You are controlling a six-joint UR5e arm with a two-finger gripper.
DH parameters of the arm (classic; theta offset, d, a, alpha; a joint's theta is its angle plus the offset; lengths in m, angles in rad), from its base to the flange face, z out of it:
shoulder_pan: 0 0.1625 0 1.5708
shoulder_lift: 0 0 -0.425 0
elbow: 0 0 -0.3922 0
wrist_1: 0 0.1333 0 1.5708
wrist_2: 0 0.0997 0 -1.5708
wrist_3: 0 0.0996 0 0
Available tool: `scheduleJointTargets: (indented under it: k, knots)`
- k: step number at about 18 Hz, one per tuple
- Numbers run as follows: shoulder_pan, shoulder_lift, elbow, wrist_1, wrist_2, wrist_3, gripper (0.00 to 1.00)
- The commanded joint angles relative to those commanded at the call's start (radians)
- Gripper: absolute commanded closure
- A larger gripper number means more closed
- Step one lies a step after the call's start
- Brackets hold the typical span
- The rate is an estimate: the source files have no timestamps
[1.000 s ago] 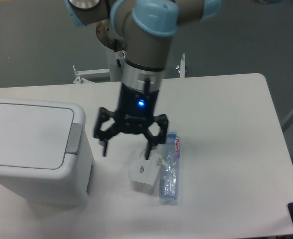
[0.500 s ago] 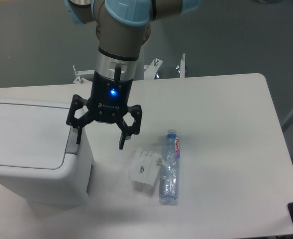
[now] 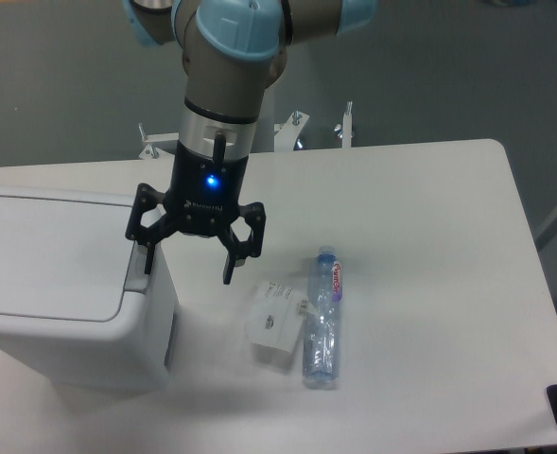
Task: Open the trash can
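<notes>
Compared with a second ago, the gripper [image 3: 188, 268] has travelled left across the table [image 3: 429, 284], leaving the spot above the small white box [image 3: 276, 324] and arriving at the right edge of the trash can [image 3: 65, 284]. Over the last half second it has hardly moved, shifting only slightly. Its jaws are spread wide and hold nothing; one finger [image 3: 147, 257] hangs at the bin's right edge, over the grey latch tab [image 3: 138, 267], and the other hangs over bare table to the right of the bin. Whether the left finger touches the tab cannot be told from this view. A blue light glows on the gripper body.

The trash can sits at the left of the table, near the front edge, with its flat white lid [image 3: 51, 255] shut. It has not moved.

To the right of the gripper lie the small white box and a clear plastic bottle [image 3: 322, 322], side by side and touching or nearly so, both lying where they were before. Neither lies between the gripper and the bin.
</notes>
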Motion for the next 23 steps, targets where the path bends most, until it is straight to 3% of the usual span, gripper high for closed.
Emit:
scheduleJointTargets:
  k: [16, 23]
  knots:
    - [-0.002, -0.011, -0.006, 0.0, 0.002, -0.002, 0.0]
    - [0.006, -0.011, 0.028, -0.003, 0.002, 0.0, 0.0]
